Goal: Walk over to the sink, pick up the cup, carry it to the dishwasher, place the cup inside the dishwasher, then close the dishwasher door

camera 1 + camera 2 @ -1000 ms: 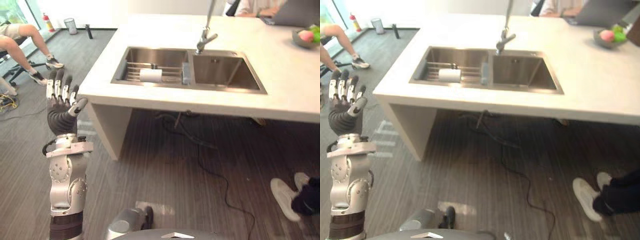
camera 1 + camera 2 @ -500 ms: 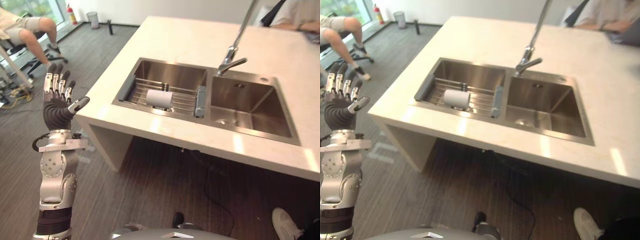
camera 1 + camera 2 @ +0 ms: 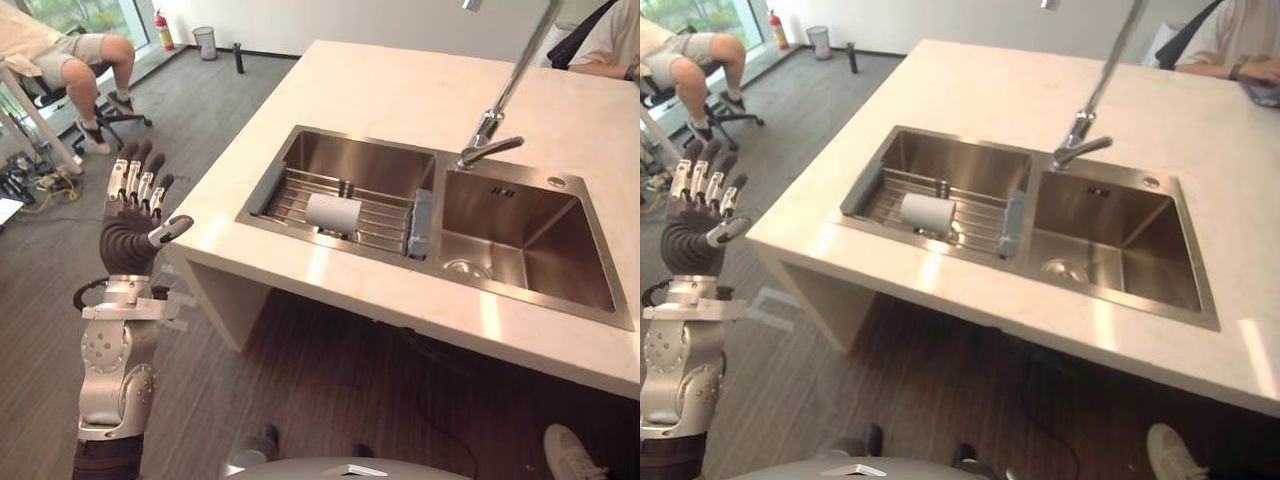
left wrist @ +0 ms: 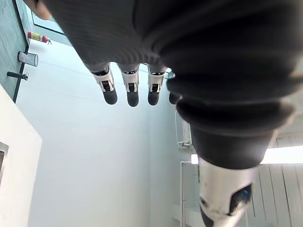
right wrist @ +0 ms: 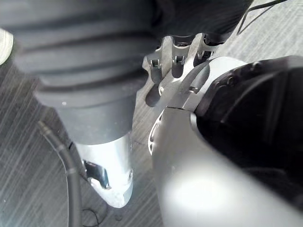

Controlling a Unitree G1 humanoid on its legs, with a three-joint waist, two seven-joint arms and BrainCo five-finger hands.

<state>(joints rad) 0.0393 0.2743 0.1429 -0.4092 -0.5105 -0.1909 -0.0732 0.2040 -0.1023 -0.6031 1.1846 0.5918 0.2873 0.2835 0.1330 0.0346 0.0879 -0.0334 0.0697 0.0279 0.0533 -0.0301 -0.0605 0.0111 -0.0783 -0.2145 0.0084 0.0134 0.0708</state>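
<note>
White cylindrical cup (image 3: 333, 212) is lying sideways in the stainless steel sink (image 3: 350, 155); left hand (image 3: 128, 228), fingers (image 3: 135, 180) spread and empty, is needing closer footing first, I reckon.

No legible text, labels, numbers or signs, surface (image 3: 400, 90), sink (image 3: 560, 270) and cup (image 3: 333, 212) unmarked, fire extinguisher (image 3: 162, 30) at 11 o'clock unreadable

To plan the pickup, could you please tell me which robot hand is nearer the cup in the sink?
Left. The left robot hand is raised, open, beside the counter, left of the cup; the right robot hand hangs low over the floor.
</note>
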